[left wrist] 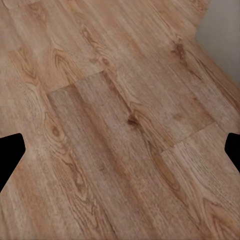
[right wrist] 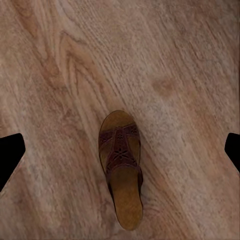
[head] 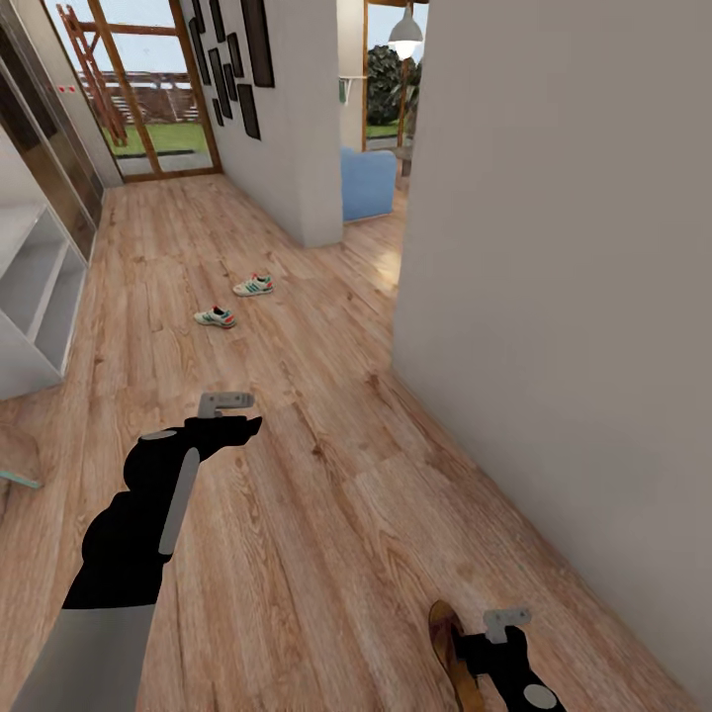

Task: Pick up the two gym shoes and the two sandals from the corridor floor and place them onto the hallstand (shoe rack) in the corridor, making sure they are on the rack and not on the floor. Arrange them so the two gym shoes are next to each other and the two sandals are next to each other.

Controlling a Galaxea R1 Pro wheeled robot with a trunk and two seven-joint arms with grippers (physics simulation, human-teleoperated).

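Head view: two gym shoes lying far off on the corridor floor, hallstand waiting far left. Left wrist: left gripper spread, gripping nothing. Right wrist: right gripper gaping over one sandal, ungrasped.

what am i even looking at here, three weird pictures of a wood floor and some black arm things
This is a simulated two-armed robot in a corridor. The big picture comes from its head, looking down over both arms. The left hand and right hand both hold nothing; the other two pictures come from cameras at each wrist. On the wood-plank floor lie two gym shoes farther ahead and a brown sandal right under the open right hand. The white shoe rack stands at the left.
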